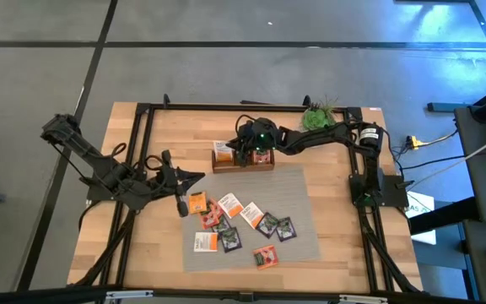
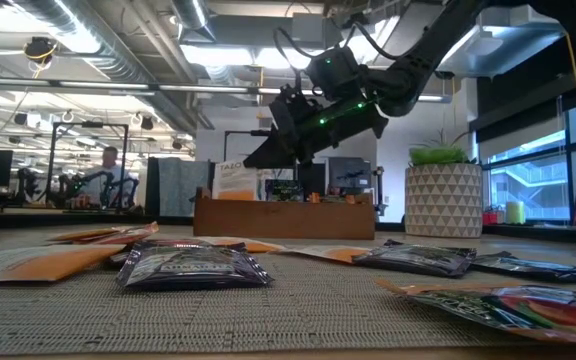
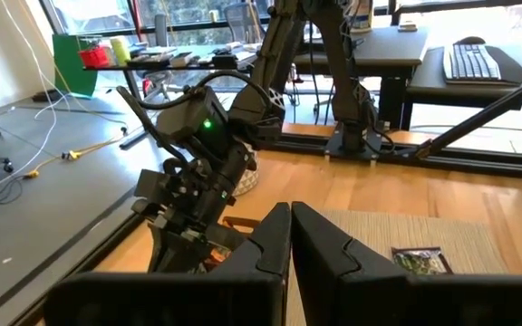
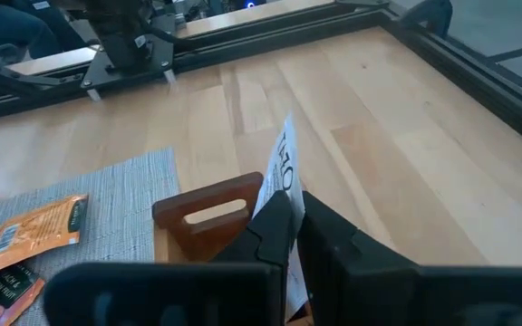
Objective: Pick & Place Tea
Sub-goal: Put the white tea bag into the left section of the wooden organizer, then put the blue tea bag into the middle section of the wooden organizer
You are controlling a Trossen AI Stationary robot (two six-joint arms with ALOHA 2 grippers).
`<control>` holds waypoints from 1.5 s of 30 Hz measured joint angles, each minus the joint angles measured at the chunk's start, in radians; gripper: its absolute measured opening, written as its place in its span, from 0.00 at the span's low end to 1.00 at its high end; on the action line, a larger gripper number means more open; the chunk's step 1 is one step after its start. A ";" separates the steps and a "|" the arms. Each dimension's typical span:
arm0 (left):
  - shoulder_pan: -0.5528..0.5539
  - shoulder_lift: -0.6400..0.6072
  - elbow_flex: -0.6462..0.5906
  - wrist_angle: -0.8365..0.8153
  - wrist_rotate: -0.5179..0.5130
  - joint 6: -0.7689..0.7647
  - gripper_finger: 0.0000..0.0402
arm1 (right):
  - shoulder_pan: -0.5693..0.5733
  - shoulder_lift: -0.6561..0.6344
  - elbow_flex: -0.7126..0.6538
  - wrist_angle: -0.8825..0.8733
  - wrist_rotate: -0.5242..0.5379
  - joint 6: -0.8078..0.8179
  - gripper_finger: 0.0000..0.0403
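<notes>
I read the counter (image 1: 125, 245) as pale wood, smooth with a matt sheen. The mat (image 1: 302, 211) on it is grey woven cloth, coarse ribbed weave. Sachets (image 2: 190, 267) look like glossy foil, crinkled, catching light. The tray (image 4: 208, 220) under my right end effector (image 4: 294, 210) is brown wood, smooth satin finish. The white sachet (image 4: 284, 167) pinched there looks like matt paper. Both end effectors, left (image 3: 290, 217) too, are matt black plastic. The frame rails (image 1: 142, 143) are black metal.
</notes>
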 joint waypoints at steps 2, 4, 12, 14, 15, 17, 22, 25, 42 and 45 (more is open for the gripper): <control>0.000 0.000 0.000 -0.001 0.000 0.001 0.02 | 0.000 0.000 0.000 -0.001 0.000 0.000 0.07; 0.000 0.000 0.000 -0.001 0.000 0.001 0.02 | 0.000 0.000 0.000 -0.002 0.000 -0.007 0.07; 0.000 0.000 0.000 -0.019 0.000 0.002 0.02 | 0.000 0.000 0.000 -0.004 0.001 -0.027 0.07; 0.000 0.000 0.000 -0.019 0.000 0.002 0.02 | 0.000 0.000 0.000 -0.004 0.001 -0.042 0.07; 0.000 0.000 0.000 -0.019 0.000 0.002 0.02 | 0.000 0.000 0.000 -0.005 0.001 -0.046 0.07; 0.000 0.000 0.000 -0.019 0.000 0.002 0.03 | 0.000 0.000 0.000 -0.005 0.001 -0.046 0.07; 0.000 0.000 0.000 -0.019 0.000 0.002 0.03 | 0.000 0.000 0.000 -0.006 0.001 -0.045 0.12; 0.000 0.000 0.000 -0.019 0.000 0.002 0.03 | 0.000 0.000 0.000 -0.006 0.002 -0.043 0.20; 0.099 0.075 0.000 0.017 0.221 -0.144 0.02 | 0.021 -0.276 0.000 -0.409 -0.290 -0.070 0.36; 0.153 0.170 0.000 0.075 0.329 -0.164 0.02 | 0.046 -0.349 0.001 -0.640 -0.386 -0.049 0.36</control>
